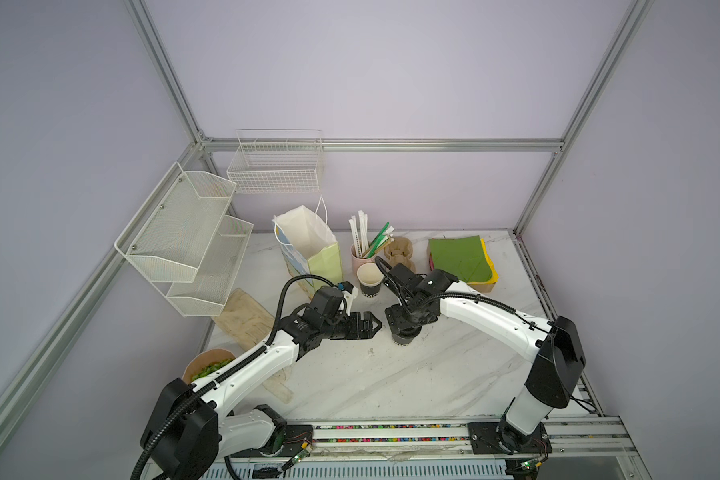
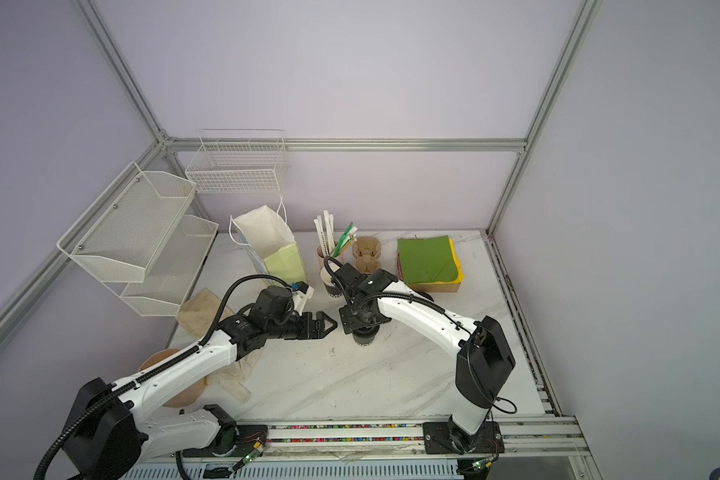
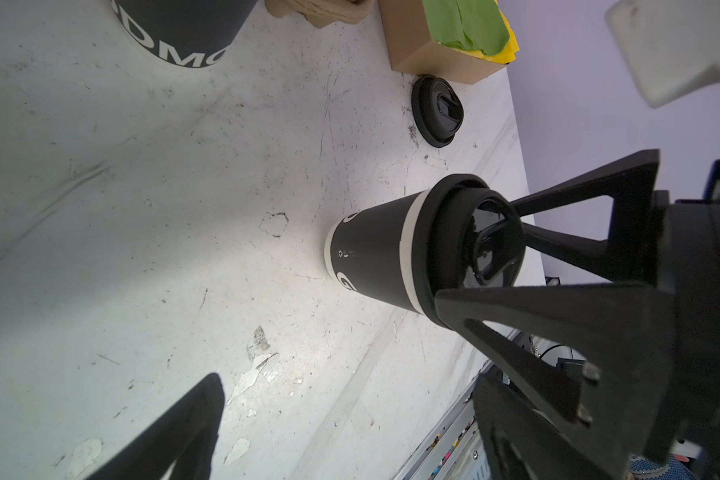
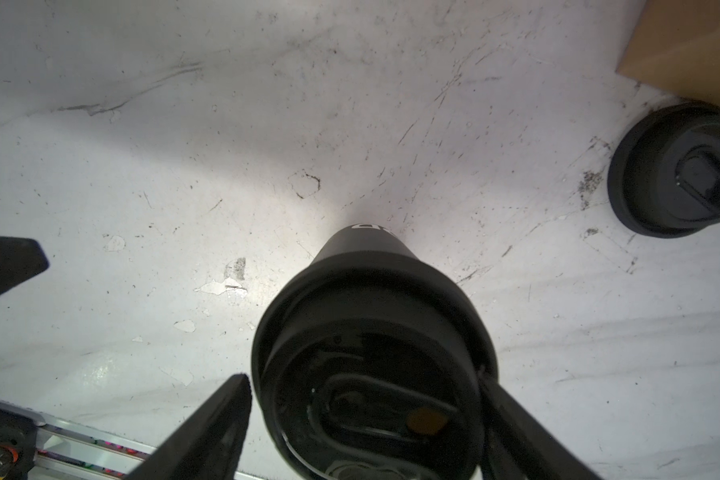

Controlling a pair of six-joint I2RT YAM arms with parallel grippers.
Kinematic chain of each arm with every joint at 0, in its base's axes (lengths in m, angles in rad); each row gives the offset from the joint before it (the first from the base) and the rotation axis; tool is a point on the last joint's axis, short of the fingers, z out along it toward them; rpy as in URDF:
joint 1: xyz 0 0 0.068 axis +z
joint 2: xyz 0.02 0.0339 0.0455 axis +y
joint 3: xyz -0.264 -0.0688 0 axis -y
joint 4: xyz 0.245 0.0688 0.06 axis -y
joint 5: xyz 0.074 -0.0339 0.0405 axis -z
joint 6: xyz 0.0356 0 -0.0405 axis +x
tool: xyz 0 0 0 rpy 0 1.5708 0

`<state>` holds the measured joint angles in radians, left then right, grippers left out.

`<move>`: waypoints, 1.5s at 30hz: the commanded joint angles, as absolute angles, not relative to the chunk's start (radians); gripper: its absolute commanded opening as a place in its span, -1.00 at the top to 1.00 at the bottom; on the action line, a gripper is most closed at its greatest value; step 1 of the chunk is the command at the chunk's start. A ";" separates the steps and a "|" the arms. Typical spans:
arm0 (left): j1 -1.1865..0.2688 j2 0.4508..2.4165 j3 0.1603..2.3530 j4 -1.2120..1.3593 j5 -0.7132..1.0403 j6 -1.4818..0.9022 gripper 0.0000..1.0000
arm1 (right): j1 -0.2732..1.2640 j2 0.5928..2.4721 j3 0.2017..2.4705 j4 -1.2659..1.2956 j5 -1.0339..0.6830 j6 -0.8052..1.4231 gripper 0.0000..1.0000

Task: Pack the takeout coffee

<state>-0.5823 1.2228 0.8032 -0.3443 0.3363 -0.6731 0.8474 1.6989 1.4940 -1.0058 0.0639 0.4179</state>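
The takeout coffee point(image 3: 375, 257) stands mid-desk point(image 1: 391, 386), lid on, not yet in the paper bag point(image 1: 308, 245). The right claw point(image 4: 362, 376) is spread around its lid. The left claw point(image 1: 375, 325) is spread and empty.

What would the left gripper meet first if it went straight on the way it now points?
The left gripper would most likely meet the coffee cup just ahead, or the right gripper straddling its lid; height is hard to judge.

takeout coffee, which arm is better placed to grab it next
Right. The right gripper is open directly above the takeout coffee, jaws flanking its lid. The left gripper is off to the side, not touching it.
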 commanded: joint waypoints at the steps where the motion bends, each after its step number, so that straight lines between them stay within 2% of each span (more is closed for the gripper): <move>1: -0.577 1.231 0.771 -0.305 0.349 -0.689 -0.86 | 0.848 1.662 1.479 -1.012 0.060 0.417 -0.68; 9: -0.576 1.245 0.763 -0.272 0.371 -0.699 -0.85 | 0.848 1.637 1.468 -0.976 -0.001 0.382 -0.66; 45: -0.578 1.397 0.659 0.090 0.553 -0.818 -0.85 | 0.847 1.575 1.381 -0.948 0.013 0.311 -0.64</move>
<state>-0.5827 1.3933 0.7052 -0.0010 0.5041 -0.7918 0.8471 1.5955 1.3922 -0.9531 0.0097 0.3264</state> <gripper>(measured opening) 0.922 0.820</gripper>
